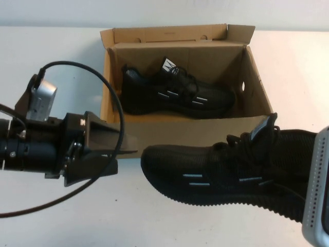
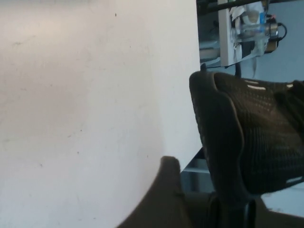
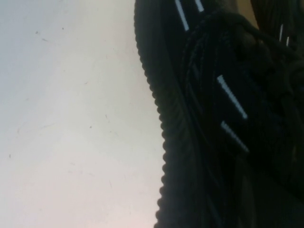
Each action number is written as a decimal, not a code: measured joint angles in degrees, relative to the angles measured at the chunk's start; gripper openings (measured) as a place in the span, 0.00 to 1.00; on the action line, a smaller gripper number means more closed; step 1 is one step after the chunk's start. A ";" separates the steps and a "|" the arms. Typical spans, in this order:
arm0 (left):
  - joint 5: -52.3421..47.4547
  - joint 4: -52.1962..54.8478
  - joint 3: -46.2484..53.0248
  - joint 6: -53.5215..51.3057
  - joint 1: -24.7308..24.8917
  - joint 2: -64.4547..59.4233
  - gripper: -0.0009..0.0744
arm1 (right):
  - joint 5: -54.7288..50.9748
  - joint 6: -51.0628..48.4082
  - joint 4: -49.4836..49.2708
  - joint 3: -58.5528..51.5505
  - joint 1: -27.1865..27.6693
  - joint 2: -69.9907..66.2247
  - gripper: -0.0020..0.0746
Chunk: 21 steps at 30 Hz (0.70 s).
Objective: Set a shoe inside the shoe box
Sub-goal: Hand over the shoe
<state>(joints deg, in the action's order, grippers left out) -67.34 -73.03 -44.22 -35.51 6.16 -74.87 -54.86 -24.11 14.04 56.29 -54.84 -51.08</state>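
Observation:
The brown cardboard shoe box [image 1: 257, 82] stands open at the back, lid flap up, with one black sneaker [image 1: 175, 95] lying inside. The shoe [image 1: 226, 170], black mesh with white dashes, hangs just in front of the box's front wall, toe to the left. My right gripper holds it at the heel end by the right edge, under the grey wrist camera [image 1: 317, 190]; its fingers are hidden. The shoe fills the right half of the right wrist view [image 3: 223, 118]. My left gripper [image 1: 126, 158] is open at the left, its fingertips almost at the shoe's toe [image 2: 228, 142].
The white table [image 1: 61, 221] spreads round the box. A black cable [image 1: 110, 92] loops from the left arm over the box's left wall. The left wrist camera housing [image 1: 41, 100] sits left of the box.

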 joint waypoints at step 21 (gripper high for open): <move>0.02 -12.70 -0.08 0.80 2.85 -4.68 0.89 | 12.49 -5.75 -0.64 0.00 0.00 -0.21 0.02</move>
<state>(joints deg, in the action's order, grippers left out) -67.32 -85.73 -44.30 -34.72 9.01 -79.55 -42.37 -29.86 13.40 56.29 -54.84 -51.29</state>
